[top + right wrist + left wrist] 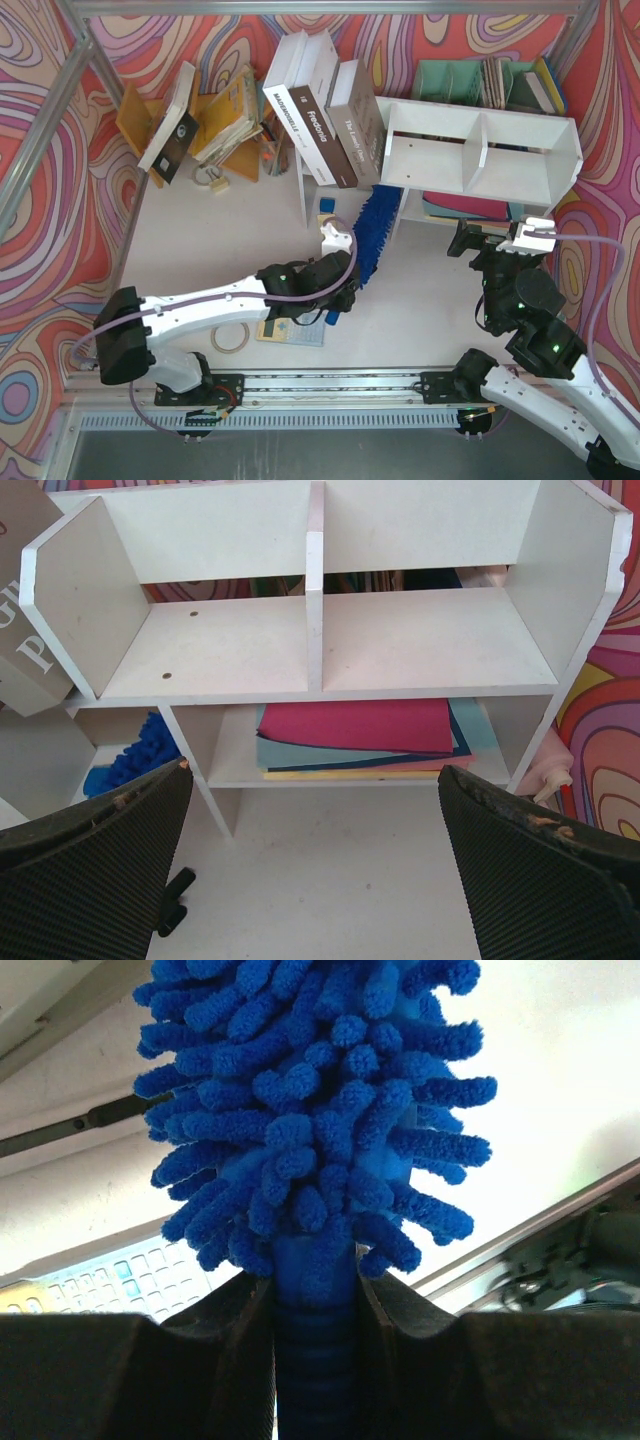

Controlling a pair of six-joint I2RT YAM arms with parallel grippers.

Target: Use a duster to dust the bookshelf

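The blue fluffy duster (375, 233) slants up from my left gripper (345, 285) toward the left end of the white bookshelf (480, 150). In the left wrist view the duster head (315, 1110) fills the frame and my left gripper (315, 1360) is shut on its ribbed blue handle. My right gripper (490, 245) is open and empty in front of the bookshelf's right half. The right wrist view shows the bookshelf (320, 650) with its two bare cubbies, my right gripper (310, 870) below it, and the duster tip (135, 760) at the lower left.
Coloured paper sheets (360, 735) lie on the lower tier. Large books (325, 110) lean left of the shelf. An orange-yellow book rack (215, 120) stands at the back left, a teal organiser (490, 85) behind the shelf. A tape roll (230, 338) lies near the left arm.
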